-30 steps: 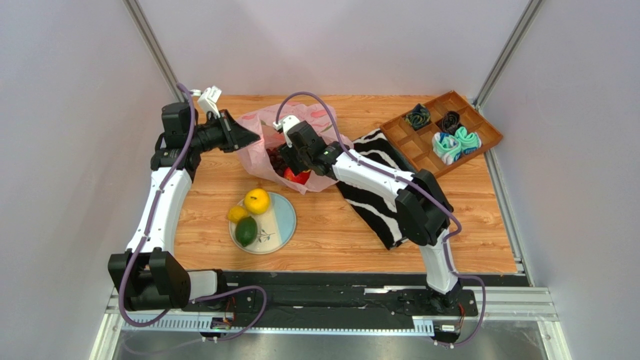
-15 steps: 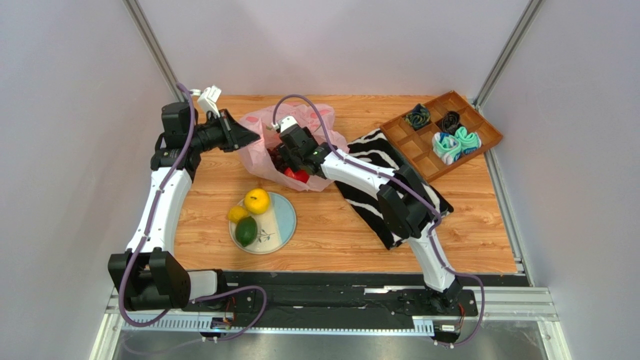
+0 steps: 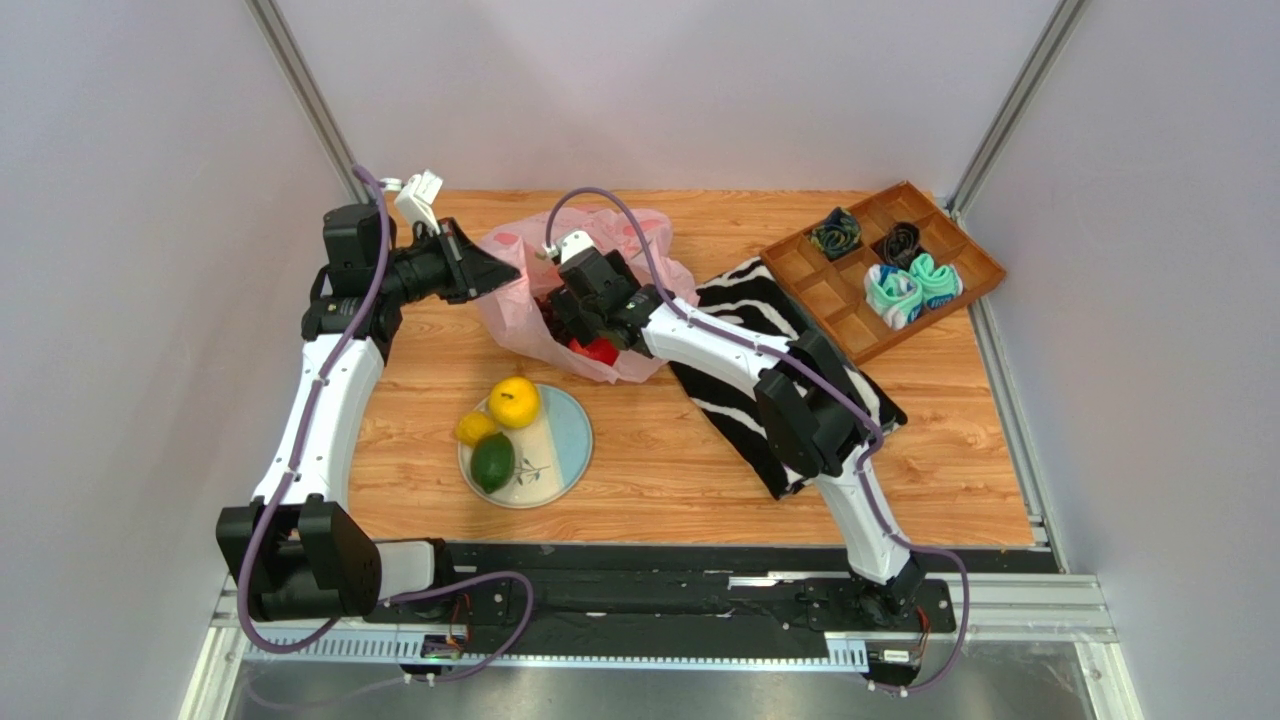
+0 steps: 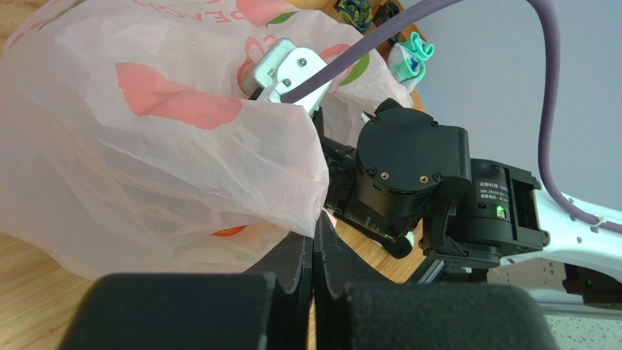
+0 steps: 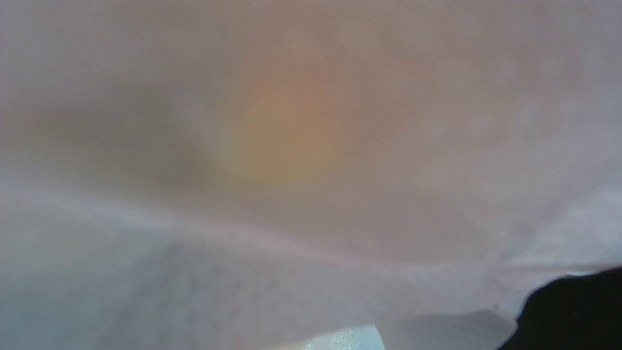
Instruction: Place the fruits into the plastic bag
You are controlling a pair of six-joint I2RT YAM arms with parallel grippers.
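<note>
Top external view: the left gripper (image 3: 501, 276) is clenched on the rim of the plastic bag (image 3: 519, 318), far on the counter (image 3: 676, 450). The right gripper (image 3: 577, 318) is inside it, open. Three fruits (image 3: 513, 402) lie on the plate (image 3: 568, 438).

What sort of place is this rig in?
Looks like a robot test booth, not a home: plain walls on metal posts, two arms bolted to a rail at a wooden table, toy fruit and a plastic bag as props.
</note>
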